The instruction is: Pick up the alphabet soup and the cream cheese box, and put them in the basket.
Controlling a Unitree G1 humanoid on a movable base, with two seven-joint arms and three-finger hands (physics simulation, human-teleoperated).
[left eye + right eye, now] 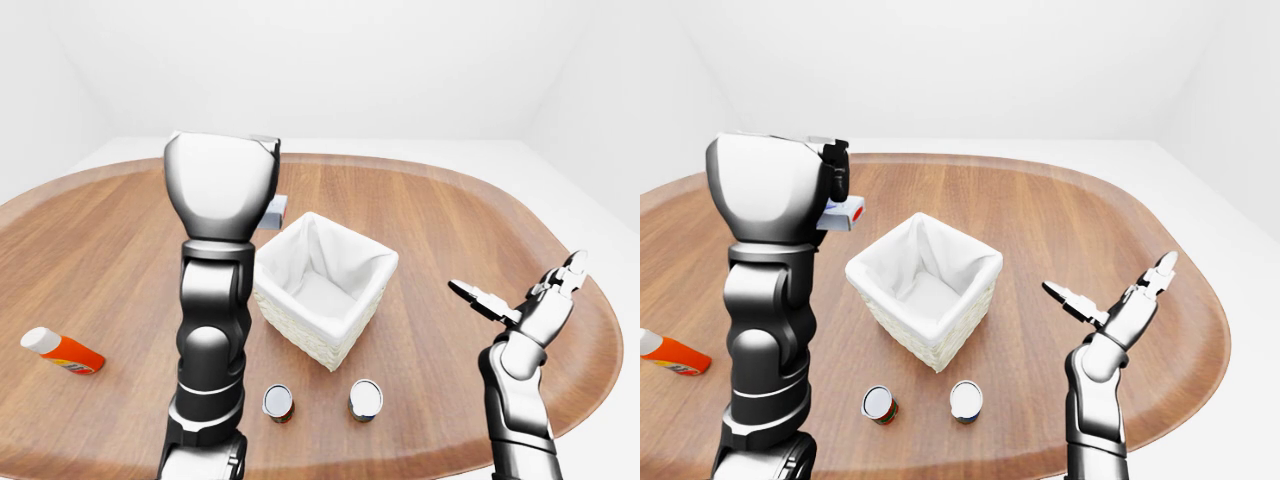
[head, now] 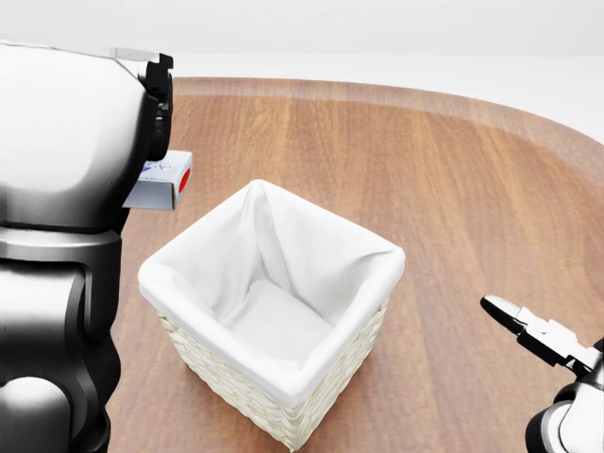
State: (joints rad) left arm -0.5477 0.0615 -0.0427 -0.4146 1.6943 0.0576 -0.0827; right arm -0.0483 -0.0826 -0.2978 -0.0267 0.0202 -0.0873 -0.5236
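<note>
Right-eye view, from the left: an orange bottle (image 1: 670, 355) lies on its side at the wooden bench's (image 1: 1040, 215) left edge. The raised left arm (image 1: 775, 300) stands upright, its left hand (image 1: 836, 180) hidden behind the bulky forearm, so whether its fingers are closed cannot be told; the cream cheese box (image 1: 844, 213) juts out from behind it, held up beside the basket's (image 1: 925, 290) upper-left corner. The white-lined wicker basket sits mid-bench. Two upright cans (image 1: 879, 404) (image 1: 966, 400) stand below it, which one is the alphabet soup unclear. At right, the right hand (image 1: 1118, 298) is lifted off the bench, fingers (image 1: 1067, 298) spread wide, holding nothing.
</note>
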